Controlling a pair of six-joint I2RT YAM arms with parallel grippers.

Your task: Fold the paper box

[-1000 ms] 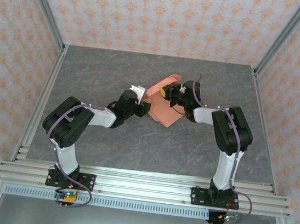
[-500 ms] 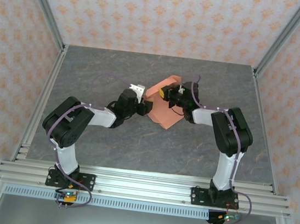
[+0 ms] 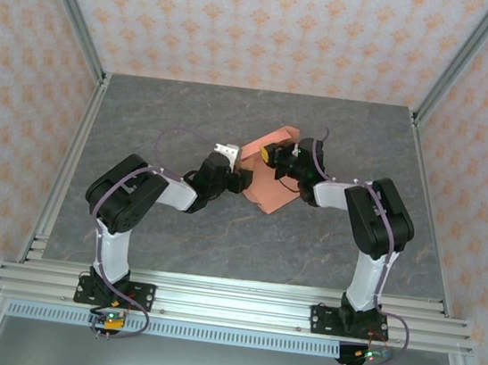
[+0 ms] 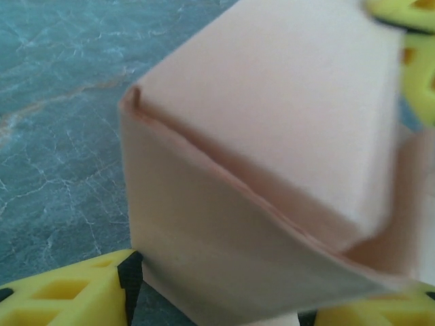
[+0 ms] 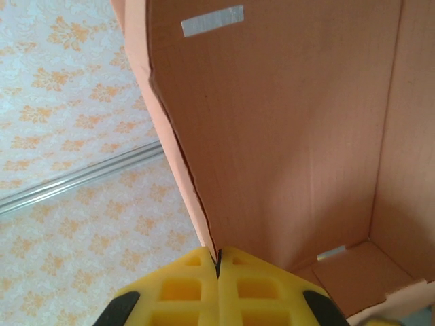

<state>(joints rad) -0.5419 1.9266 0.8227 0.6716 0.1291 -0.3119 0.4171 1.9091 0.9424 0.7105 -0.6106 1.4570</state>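
Okay so the salmon-orange thin cardboard paper box (image 3: pixel 267 177) sits roughly mid-way across the grey marbled surface (image 3: pixel 172 110), a bit toward the back, right between the two arms.

Looks about half done to me. Up close from the left wrist, the paper box (image 4: pixel 258 170) has a creased corner with walls standing. From the right wrist, the paper box (image 5: pixel 292 136) shows a floor panel with side walls rising off it. But one tall panel sticks up loose, so I'd guess the last flaps need folding in and tucking.

The right tool (image 5: pixel 219 263) is pinched completely together on the thin edge of that tall panel. From above, the right tool (image 3: pixel 272 156) reaches in at the box's back edge. The left tool (image 3: pixel 239 181) is at the box's left edge, its yellow fingers (image 4: pixel 61 295) spread either side of the lower corner. I honestly can't tell if they're pressing on it or just close.

The left wrist shot is blurry, so tabs are hard to make out, and from above the arms cover part of the box.
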